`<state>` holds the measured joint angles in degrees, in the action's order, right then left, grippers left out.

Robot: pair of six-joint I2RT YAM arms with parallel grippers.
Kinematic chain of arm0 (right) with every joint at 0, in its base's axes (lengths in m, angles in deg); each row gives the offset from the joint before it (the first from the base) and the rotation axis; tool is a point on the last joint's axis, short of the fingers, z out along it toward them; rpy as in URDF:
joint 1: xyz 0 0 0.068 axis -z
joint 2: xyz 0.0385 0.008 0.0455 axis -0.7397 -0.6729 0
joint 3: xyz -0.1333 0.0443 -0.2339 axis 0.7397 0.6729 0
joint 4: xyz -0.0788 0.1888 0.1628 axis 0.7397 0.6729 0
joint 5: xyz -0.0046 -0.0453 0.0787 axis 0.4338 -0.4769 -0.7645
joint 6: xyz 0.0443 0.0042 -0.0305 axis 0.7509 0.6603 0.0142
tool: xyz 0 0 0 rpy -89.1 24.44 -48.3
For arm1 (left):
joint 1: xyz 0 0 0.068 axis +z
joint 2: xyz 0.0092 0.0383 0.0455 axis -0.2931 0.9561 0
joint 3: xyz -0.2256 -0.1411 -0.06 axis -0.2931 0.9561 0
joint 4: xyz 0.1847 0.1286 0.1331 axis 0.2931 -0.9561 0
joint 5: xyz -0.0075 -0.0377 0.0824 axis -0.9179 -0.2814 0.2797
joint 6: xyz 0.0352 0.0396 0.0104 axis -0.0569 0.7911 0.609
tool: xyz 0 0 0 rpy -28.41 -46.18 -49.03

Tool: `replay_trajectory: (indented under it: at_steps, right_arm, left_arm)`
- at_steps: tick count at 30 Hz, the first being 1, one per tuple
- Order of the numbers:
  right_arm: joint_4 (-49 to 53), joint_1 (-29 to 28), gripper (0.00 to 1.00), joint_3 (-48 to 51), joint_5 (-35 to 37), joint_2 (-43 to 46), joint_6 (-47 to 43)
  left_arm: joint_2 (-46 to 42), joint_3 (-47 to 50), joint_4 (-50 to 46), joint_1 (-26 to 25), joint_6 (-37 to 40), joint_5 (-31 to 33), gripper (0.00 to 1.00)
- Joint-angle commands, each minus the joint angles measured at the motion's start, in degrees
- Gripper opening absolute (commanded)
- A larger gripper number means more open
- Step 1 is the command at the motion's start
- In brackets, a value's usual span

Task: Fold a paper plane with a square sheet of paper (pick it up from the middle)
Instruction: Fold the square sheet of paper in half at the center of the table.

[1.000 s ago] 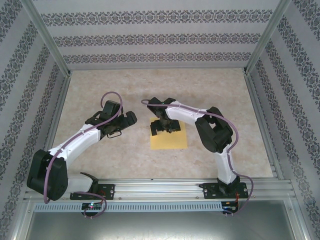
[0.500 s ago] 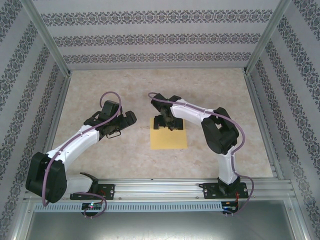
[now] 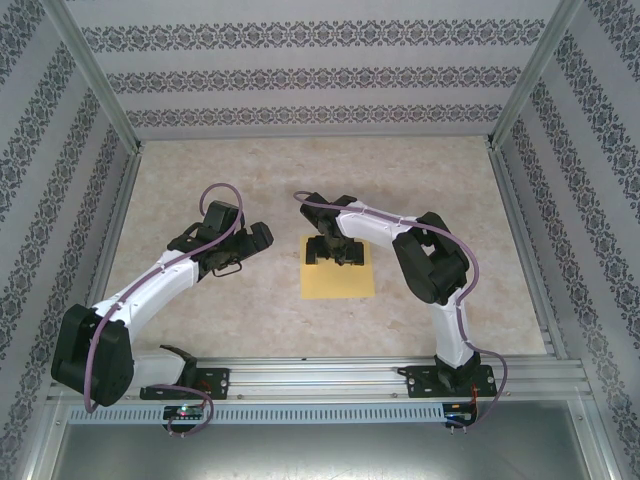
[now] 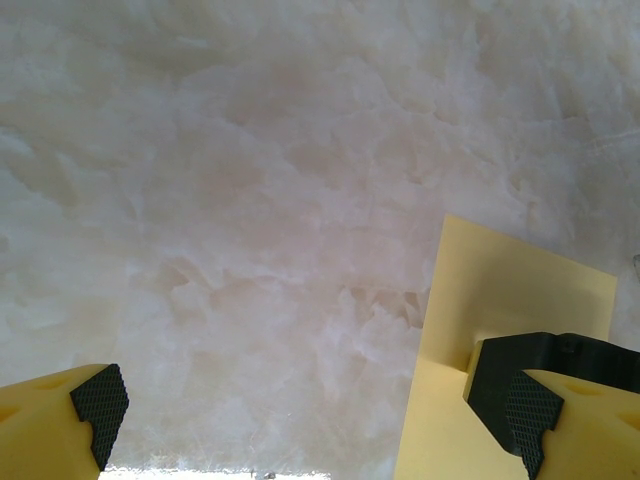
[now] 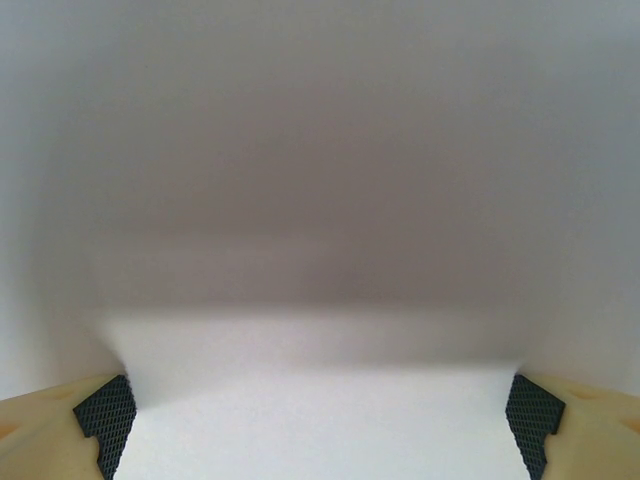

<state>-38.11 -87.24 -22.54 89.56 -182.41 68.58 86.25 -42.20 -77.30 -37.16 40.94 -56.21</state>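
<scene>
On table (image 3: 250, 320), plain yellow sheet (image 3: 337, 283)

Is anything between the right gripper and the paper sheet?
Nothing visible. The right gripper hangs open over the far part of the square sheet of paper, which lies flat on the table.

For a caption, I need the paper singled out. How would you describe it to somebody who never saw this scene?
Find the marbled table, then look between the left arm and the right arm. The square sheet of paper lies flat there, plain yellow against pale stone.
</scene>
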Motion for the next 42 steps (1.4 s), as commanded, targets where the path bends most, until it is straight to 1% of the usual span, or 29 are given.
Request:
replay_trajectory:
  at_steps: [1, 7, 17, 19, 24, 30, 32, 33, 35, 38, 41, 42]
  right_arm:
    - [0.41, -0.55, 0.98, 4.08, -0.32, -4.16, -0.81]
    - [-1.73, -0.48, 0.93, 4.88, -2.00, -3.95, -1.07]
    - [-0.99, -0.48, 0.88, 3.12, -1.43, -2.02, -3.07]
    - [-1.34, -0.45, 0.81, 2.88, -1.77, -1.24, -3.59]
    - [-1.90, -0.46, 0.72, 2.46, -2.46, 0.73, -3.91]
    - [-4.25, -0.43, 0.51, 2.74, -5.15, 5.40, -4.14]
    - [-4.87, -0.21, 0.48, 2.98, -5.85, 7.22, -3.76]
    - [-5.50, -0.12, 0.44, 3.45, -6.59, 8.31, -3.49]
    - [-7.32, 0.21, 0.43, 4.63, -8.79, 10.64, -2.63]
    - [-12.29, 1.56, 0.42, 7.82, -14.33, 14.45, -0.56]
    - [-23.24, 3.49, 0.42, 13.15, -23.71, 18.68, 3.90]
    - [-28.27, 4.20, 0.43, 15.34, -27.25, 19.94, 5.98]
  left_arm:
    - [-1.44, 0.04, -0.96, 0.81, 1.21, 0.31, 1.00]
    - [-1.60, 0.00, -1.27, 0.86, 1.02, 0.09, 1.00]
    - [-1.55, 0.00, -1.49, 0.87, 0.98, -0.04, 1.00]
    - [-1.59, 0.01, -1.58, 0.82, 0.89, -0.04, 1.00]
    - [-1.99, 0.02, -2.01, 0.83, 0.88, 0.13, 1.00]
    - [-2.18, -0.26, -2.53, 0.81, 1.00, 0.05, 1.00]
    - [-2.35, -0.23, -2.70, 0.86, 0.92, 0.14, 1.00]
    - [-2.50, -0.25, -2.80, 0.87, 0.91, 0.22, 1.00]
    - [-2.68, -0.22, -3.00, 0.83, 0.92, 0.40, 1.00]
    - [-2.91, -0.38, -3.28, 0.86, 0.95, 0.57, 1.00]
    - [-2.90, -0.51, -3.40, 0.87, 0.84, 0.31, 1.00]
    - [-2.83, -0.62, -3.42, 0.84, 0.84, 0.15, 1.00]
